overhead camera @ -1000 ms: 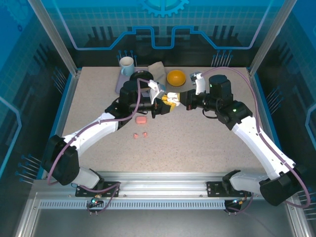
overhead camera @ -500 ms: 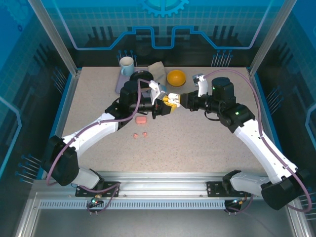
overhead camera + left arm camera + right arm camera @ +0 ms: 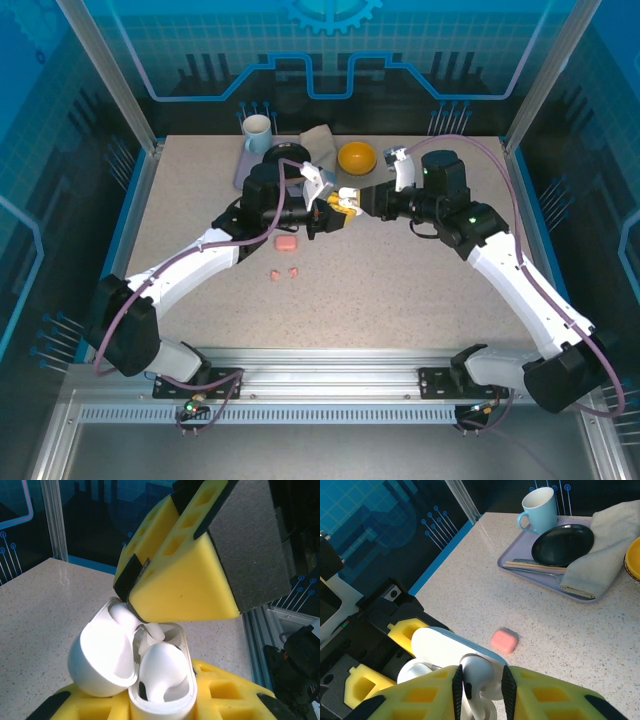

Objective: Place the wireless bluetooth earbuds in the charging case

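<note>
Two hands meet above the middle of the surface point(image 3: 400, 300) in the overhead view; the left hand point(image 3: 327, 213) holds the white charging case point(image 3: 340, 202) up off it, presumably so that the right hand point(image 3: 354, 201) can reach the open sockets from the side; two pink earbuds point(image 3: 284, 273) and a pink case point(image 3: 286, 243) lie near the left arm, untouched.

From the left wrist, the left hand is clenched on the case from below, its lid point(image 3: 102, 662) hinged back out of the way; one white earbud point(image 3: 161, 667) sits in the near socket; a second earbud point(image 3: 125, 617) lies at the far socket, right under the right hand's tips.

From the right wrist, that second earbud stands between the pads point(image 3: 457, 680); whether they pinch it or have let go I cannot tell; it does not look fully seated, so I judge the white pair nearly done and the pink pair not yet begun.
</note>
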You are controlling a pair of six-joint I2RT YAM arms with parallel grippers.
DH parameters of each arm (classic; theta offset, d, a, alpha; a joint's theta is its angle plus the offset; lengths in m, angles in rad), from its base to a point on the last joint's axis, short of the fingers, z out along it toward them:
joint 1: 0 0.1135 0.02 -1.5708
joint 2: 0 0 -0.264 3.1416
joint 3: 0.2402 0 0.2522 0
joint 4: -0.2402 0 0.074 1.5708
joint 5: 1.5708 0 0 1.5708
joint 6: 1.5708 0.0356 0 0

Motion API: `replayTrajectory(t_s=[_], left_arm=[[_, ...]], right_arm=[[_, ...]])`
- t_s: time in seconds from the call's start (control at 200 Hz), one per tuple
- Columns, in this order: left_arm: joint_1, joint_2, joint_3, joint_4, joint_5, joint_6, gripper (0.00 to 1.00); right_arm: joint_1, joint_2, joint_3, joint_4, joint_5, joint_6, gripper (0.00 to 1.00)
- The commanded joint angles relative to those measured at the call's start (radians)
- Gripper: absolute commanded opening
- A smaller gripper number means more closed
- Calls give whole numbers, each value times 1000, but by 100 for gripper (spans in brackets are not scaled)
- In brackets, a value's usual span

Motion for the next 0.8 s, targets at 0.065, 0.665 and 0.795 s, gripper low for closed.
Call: replayTrajectory(t_s=[0.065, 0.665, 0.795], left_arm=[[-21, -45, 79, 98, 105, 39, 0], [-20, -55, 73, 97, 106, 42, 0], [-21, -53, 74, 97, 106, 42, 0]], right_arm=[[5, 9, -8, -50, 6, -43, 32], [37, 24, 17, -107, 79, -122, 35], [65, 26, 25, -134, 119, -168, 33]])
